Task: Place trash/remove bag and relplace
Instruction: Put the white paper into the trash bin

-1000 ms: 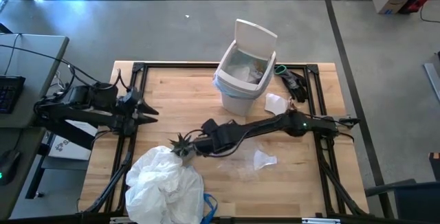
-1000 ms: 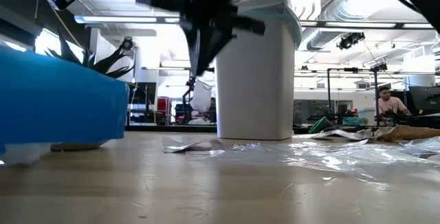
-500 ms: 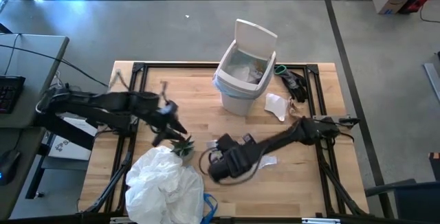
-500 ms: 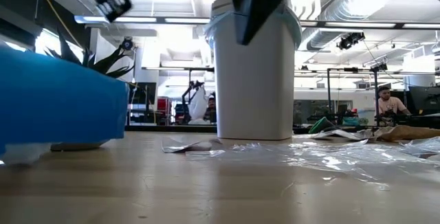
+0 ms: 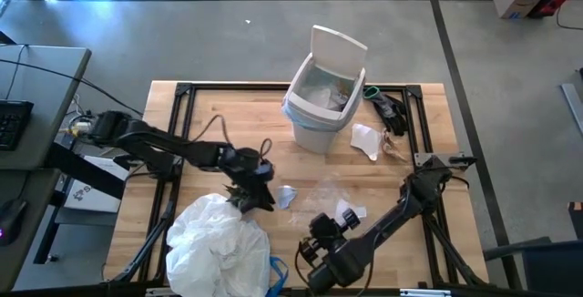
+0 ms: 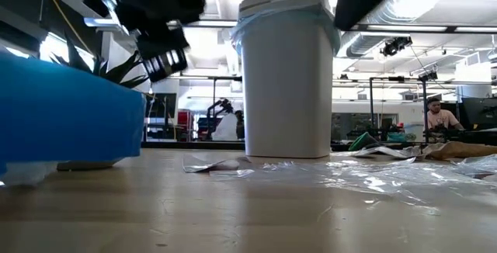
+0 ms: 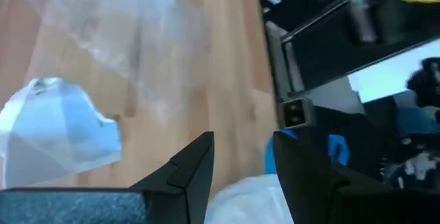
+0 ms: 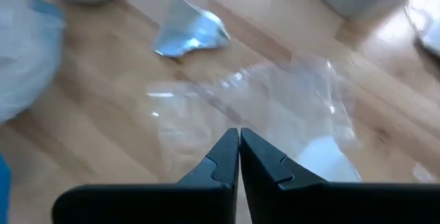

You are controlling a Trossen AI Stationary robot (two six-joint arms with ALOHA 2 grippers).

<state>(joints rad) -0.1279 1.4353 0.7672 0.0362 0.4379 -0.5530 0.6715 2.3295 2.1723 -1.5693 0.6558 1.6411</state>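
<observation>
High view: wooden counter (image 5: 219,115) with the white bin (image 5: 321,97) at its far edge, middle, lid flipped up, light-blue bag (image 5: 296,107) lining its rim, trash inside. Left gripper (image 5: 258,190) reaches in from the counter's left edge to left of centre, over the small green plant (image 5: 244,199), jaws part open, holding nothing. A white paper scrap (image 5: 286,196) lies just beside those jaws on the right, apart from them. A big crumpled whitish bag (image 5: 217,242) sits at the near-left corner, just beside the left gripper. Right gripper (image 5: 310,253) is near the near edge, middle, jaws shut and empty. A second white scrap (image 5: 350,213) and a clear plastic wrapper (image 5: 321,190) lie between it and the bin, apart from it. Another white paper piece (image 5: 366,139) lies right of the bin, brown paper (image 5: 397,148) beside it near the right edge.

Low view: bin (image 6: 287,74) upright mid-counter, clear plastic (image 6: 373,177) spread flat on the counter in front and right. Dark left arm hangs high at the left. A person sits in the room beyond.

Left wrist view: jaws (image 7: 240,172) stand narrowly apart, nothing between; white scrap (image 7: 58,135) lies off to one side on the counter, not touching.

Right wrist view: jaws (image 8: 239,154) closed together; clear wrapper (image 8: 275,107) and white scrap (image 8: 191,30) lie on the counter ahead, untouched.
</observation>
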